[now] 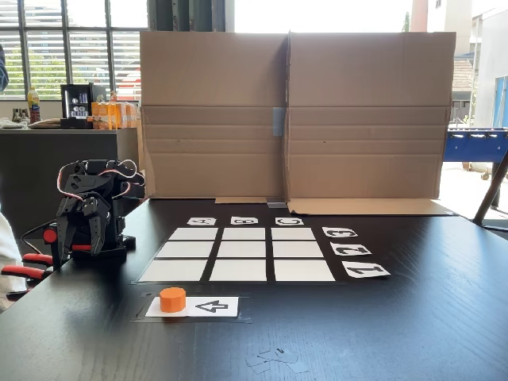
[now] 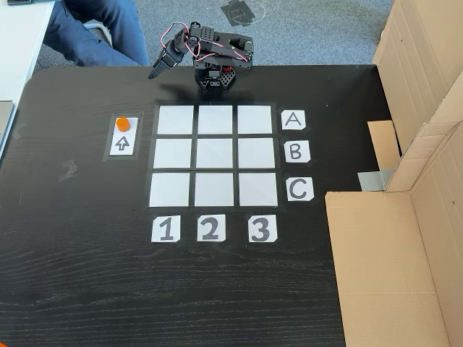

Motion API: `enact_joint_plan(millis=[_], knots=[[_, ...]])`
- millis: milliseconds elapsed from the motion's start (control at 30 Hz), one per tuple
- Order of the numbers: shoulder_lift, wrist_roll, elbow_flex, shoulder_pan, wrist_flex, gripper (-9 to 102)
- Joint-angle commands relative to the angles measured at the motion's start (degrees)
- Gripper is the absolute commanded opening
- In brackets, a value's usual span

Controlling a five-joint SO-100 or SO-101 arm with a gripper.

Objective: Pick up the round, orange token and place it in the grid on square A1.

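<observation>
The orange token [image 1: 172, 299] [image 2: 123, 123] stands upright on the end of a white arrow card [image 1: 213, 306] [image 2: 122, 142], beside the grid [image 1: 243, 252] [image 2: 214, 155]. Square A1 [image 1: 173, 271] [image 2: 175, 119] is the bare corner cell nearest the token. In a fixed view from above, my gripper [image 2: 153, 73] hangs folded near the arm's base [image 2: 213, 76], past the grid's A edge. Its fingers taper to a point with nothing between them. The folded arm [image 1: 91, 210] sits at the table's left in the side fixed view.
Cardboard walls [image 1: 290, 115] [image 2: 427, 108] close off the table side past the letter tags. A person's legs [image 2: 94, 29] sit behind the arm. Tape scraps [image 1: 274, 359] lie near the front edge. Number tags [image 2: 208, 228] line one grid side.
</observation>
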Motion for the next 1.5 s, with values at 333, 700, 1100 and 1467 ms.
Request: enact_joint_plan(millis=[333,700,1100,1467], knots=[[-4.7,-2.8,-1.1,1.9,-6.8,8],[-11.2,-3.4,-6.7,2.1,-7.6,6],[-32.1,-6.9,-26.5,1.4,-9.2,8],[-54.8,-11.2,-51.5,-1.7,-2.9,11]])
